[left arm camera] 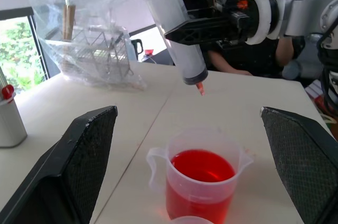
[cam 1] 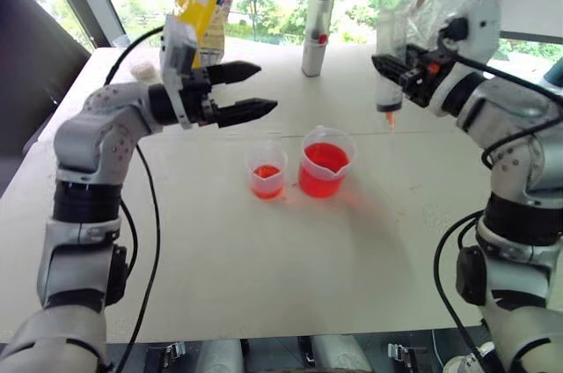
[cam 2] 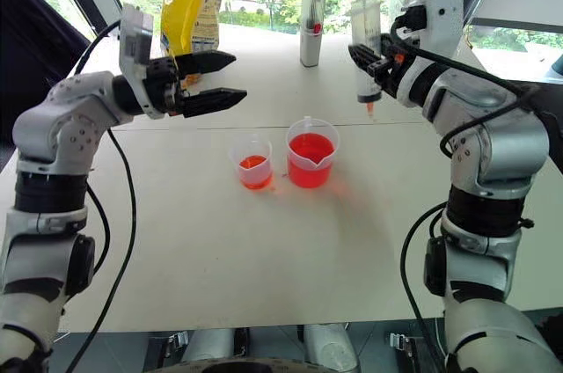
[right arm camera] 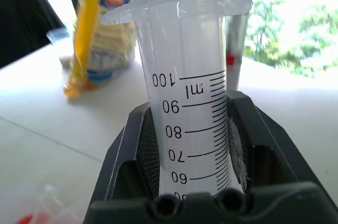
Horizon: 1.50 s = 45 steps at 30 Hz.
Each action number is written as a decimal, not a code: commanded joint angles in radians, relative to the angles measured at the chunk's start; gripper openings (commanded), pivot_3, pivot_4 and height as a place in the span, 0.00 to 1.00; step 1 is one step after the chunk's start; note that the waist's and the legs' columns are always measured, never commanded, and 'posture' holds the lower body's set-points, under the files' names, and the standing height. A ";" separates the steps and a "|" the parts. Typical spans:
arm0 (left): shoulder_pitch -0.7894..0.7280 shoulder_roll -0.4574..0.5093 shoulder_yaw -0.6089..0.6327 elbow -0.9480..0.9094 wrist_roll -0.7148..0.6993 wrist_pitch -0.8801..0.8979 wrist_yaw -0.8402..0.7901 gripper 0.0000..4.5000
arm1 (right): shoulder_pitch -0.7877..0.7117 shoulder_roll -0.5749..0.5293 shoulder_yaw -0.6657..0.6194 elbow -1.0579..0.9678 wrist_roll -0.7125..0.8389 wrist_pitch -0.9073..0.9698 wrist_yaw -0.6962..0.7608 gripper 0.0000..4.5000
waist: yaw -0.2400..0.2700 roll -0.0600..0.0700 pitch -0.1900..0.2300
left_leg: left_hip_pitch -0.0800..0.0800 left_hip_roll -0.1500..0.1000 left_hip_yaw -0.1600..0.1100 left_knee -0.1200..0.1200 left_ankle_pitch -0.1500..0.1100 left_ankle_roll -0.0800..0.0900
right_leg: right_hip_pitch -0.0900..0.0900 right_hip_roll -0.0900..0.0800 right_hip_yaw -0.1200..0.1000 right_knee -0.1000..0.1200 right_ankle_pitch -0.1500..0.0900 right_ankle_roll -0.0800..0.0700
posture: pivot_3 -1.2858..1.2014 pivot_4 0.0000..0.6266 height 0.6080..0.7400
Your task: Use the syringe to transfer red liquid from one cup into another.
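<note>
Left eye view has the syringe (cam 1: 390, 65) hanging upright in the air over the far right part of the counter (cam 1: 264, 276), tip down. It's a clear barrel with black scale marks, a dark seal low inside and a reddish-orange tip. The right claw (cam 1: 384, 65) is pinching it around the barrel.

Both cups sit mid-counter, just beside each other. The larger spouted cup (cam 1: 325, 162) holds a good deal of red liquid (cam 1: 324, 158); the smaller cup (cam 1: 267, 171) on its left has only a shallow layer.

Hard to read: in the right wrist view the plunger reaches the top edge and the claw body covers everything under the 60 mark. In the left wrist view the small cup is just a sliver of rim at the edge.

The left claw (cam 1: 249, 91) hovers above the counter left of the cups, pointing level toward the right, fingers spread wide with nothing in them. The right forearm reaches in from the right with the wrist raised.
</note>
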<state>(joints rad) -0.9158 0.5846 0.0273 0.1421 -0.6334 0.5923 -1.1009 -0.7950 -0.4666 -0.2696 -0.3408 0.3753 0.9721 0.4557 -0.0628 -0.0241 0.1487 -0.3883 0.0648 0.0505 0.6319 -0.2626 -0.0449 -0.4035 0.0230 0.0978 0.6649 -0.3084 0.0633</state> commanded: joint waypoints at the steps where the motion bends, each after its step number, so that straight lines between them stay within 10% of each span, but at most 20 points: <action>1: -0.102 -0.020 -0.009 0.078 0.023 -0.043 -0.059 1.00 | 0.066 0.095 -0.012 -0.100 0.035 -0.129 -0.047 0.30 | 0.001 0.000 0.000 | 0.000 0.000 0.000 0.000 0.000 0.000 | 0.000 0.000 -0.001 0.000 0.000 0.000 | 0.52 0.24 1.00; 16: -0.218 -0.154 -0.047 0.190 0.073 -0.069 -0.136 1.00 | 0.399 0.251 0.242 0.014 -0.130 -0.632 -0.062 0.30 | -0.006 0.000 0.000 | 0.000 0.000 0.000 0.000 0.000 0.000 | 0.000 0.000 0.001 0.000 0.000 0.000 | 0.52 0.24 1.00; 33: -0.253 -0.257 -0.063 0.332 0.187 -0.163 -0.120 1.00 | 0.423 0.246 0.283 0.039 -0.160 -0.699 -0.068 0.30 | -0.004 0.000 0.000 | 0.000 0.000 0.000 0.000 0.000 0.000 | 0.000 0.000 0.001 0.000 0.000 0.000 | 0.52 0.24 1.00; 43: -0.280 -0.311 -0.043 0.409 0.206 -0.182 -0.090 0.00 | 0.436 0.242 0.303 0.035 -0.168 -0.705 -0.058 0.30 | -0.005 0.000 0.000 | 0.000 -0.001 0.000 0.000 0.000 0.000 | 0.000 0.000 0.001 0.000 0.000 0.000 | 0.52 0.24 1.00; 45: -0.276 -0.313 -0.044 0.409 0.208 -0.181 -0.091 0.00 | 0.436 0.241 0.304 0.035 -0.168 -0.705 -0.057 0.30 | -0.005 0.000 0.000 | 0.000 -0.001 0.000 0.000 0.000 0.000 | 0.000 0.000 0.001 0.000 0.000 0.000 | 0.52 0.24 1.00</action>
<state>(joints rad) -1.1542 0.2719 -0.0339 0.5642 -0.4238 0.4240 -1.1946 -0.3549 -0.2209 0.0340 -0.2744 0.2080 0.2967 0.3966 -0.0674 -0.0241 0.1485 -0.3882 0.0643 0.0502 0.6323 -0.2624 -0.0452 -0.4034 0.0234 0.0986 0.6651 -0.3085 0.0633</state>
